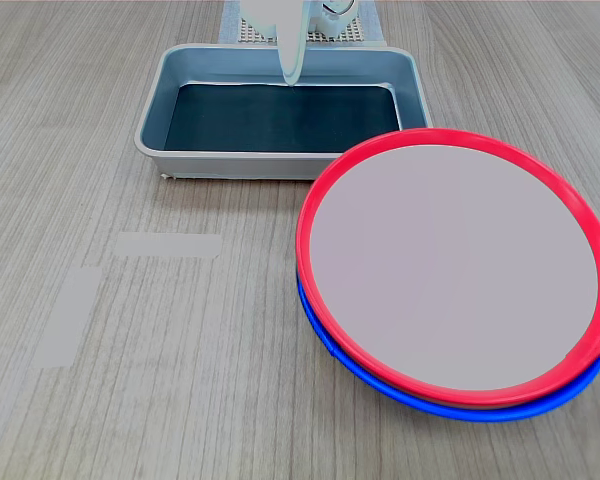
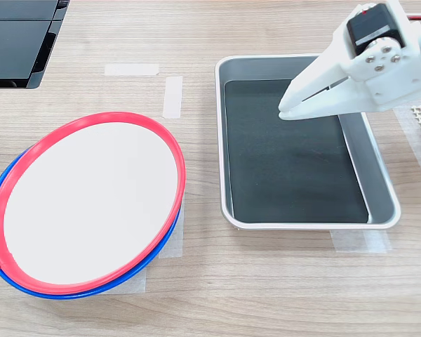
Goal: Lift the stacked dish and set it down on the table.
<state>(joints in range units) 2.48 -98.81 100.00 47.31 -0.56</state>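
Note:
The stacked dish (image 1: 455, 270) (image 2: 91, 203), red-rimmed with a pale inside, rests on top of a blue-rimmed dish (image 1: 480, 408) (image 2: 28, 284) on the table (image 1: 130, 350) (image 2: 266, 281). It sits at the first exterior view's right and the second exterior view's left. My white gripper (image 1: 291, 76) (image 2: 286, 111) hangs shut over the grey tray, well away from both dishes, with nothing between its fingers.
A grey rectangular tray (image 1: 152, 112) (image 2: 379, 168) with a dark bottom stands beside the dishes. Pale tape strips (image 1: 170, 244) (image 2: 172, 96) lie on the wood. A dark device (image 2: 17, 42) occupies the second exterior view's upper left corner.

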